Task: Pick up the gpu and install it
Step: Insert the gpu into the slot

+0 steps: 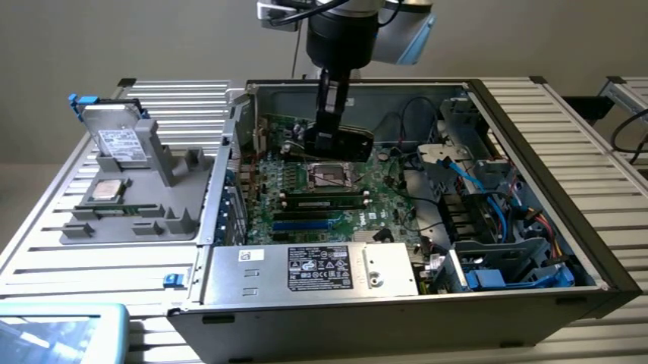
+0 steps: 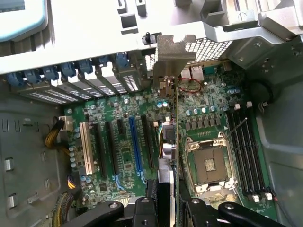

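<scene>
One thin green gpu (image 2: 176, 118) with a shiny silver metal bracket (image 2: 175, 49) on its end is pinched on both flat sides by the black gripper (image 2: 166, 198). It stands upright over the green motherboard (image 2: 118, 142), between the long blue slot (image 2: 135, 142) and the square metal chip socket (image 2: 208, 165), inside the open gray computer case (image 1: 536, 144). The card shows edge-on, so its faces are hard to see, and at the exterior view's left a boxy silver hard drive (image 1: 117, 136) stands in a gray plastic tray (image 1: 187, 220).
</scene>
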`<control>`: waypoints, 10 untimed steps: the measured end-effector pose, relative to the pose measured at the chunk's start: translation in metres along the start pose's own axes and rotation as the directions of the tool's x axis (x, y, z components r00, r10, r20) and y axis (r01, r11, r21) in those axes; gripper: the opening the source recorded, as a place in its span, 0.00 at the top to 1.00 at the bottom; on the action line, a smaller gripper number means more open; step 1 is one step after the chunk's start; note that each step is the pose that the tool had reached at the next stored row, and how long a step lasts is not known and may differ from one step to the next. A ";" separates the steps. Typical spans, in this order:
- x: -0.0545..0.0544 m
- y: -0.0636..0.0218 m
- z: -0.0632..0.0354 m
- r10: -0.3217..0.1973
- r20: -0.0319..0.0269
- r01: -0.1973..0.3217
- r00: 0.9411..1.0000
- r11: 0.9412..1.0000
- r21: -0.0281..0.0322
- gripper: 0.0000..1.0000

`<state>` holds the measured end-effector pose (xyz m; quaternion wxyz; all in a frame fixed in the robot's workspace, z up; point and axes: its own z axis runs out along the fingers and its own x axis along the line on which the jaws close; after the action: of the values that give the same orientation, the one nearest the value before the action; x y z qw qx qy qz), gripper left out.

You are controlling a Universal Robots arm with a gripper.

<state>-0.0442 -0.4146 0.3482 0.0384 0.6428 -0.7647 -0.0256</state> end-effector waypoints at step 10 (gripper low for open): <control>0.000 -0.0001 0.0008 -0.094 -0.031 0.095 0.995 0.995 0.031 0.72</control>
<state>-0.0442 -0.4146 0.3473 0.0380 0.6791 -0.7331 -0.0054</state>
